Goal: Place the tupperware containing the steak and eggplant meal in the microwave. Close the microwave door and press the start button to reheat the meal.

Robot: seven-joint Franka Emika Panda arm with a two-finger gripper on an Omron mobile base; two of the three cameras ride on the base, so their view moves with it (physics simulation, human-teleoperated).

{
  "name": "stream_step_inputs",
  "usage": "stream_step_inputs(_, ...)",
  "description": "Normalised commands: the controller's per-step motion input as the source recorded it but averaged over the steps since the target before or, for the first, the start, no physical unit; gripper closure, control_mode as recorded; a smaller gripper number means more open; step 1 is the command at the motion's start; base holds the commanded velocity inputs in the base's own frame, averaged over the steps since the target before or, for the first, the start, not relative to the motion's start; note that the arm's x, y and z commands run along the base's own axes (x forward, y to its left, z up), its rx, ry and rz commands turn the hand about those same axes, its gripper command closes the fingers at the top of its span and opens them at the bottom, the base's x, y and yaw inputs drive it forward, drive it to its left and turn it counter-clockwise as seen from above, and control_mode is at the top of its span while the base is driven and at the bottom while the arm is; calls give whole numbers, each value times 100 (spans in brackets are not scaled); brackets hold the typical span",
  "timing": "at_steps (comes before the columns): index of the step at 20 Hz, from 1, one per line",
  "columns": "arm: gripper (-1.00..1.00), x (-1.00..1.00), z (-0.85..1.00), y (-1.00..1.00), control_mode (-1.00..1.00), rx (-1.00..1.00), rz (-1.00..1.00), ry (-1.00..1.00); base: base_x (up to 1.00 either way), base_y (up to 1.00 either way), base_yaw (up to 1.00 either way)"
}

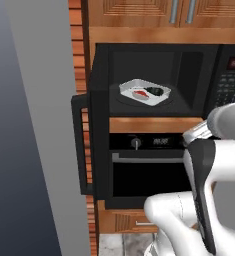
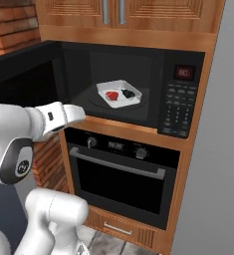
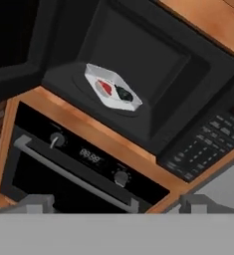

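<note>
While the tupperware (image 1: 145,92) is sitting inside the microwave (image 2: 180,94), the microwave door (image 1: 91,145) is being left for closing next; the gripper is open.

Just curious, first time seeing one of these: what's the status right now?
Gripper open, holding nothing. Tupperware with the meal sits inside the microwave. Door wide open; nothing blocking its swing.

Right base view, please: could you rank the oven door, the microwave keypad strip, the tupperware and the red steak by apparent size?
1. Oven door, largest.
2. Microwave keypad strip.
3. Tupperware; it sits deeper inside the microwave, so distance shrinks it somewhat.
4. Red steak, smallest, inside the tupperware.
</note>
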Motion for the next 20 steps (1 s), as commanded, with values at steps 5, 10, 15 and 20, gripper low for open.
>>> stream_step_inputs(5,-100,-51,53,38,-100,-27,4,-7,0,0,0)
stream_step_inputs(10,-100,-56,45,33,-100,-31,2,-3,0,0,0)
stream_step_inputs(15,-100,-50,12,55,-100,-34,1,0,0,0,0)
stream_step_inputs(20,-100,-8,0,83,-100,-25,0,0,0,0,0)
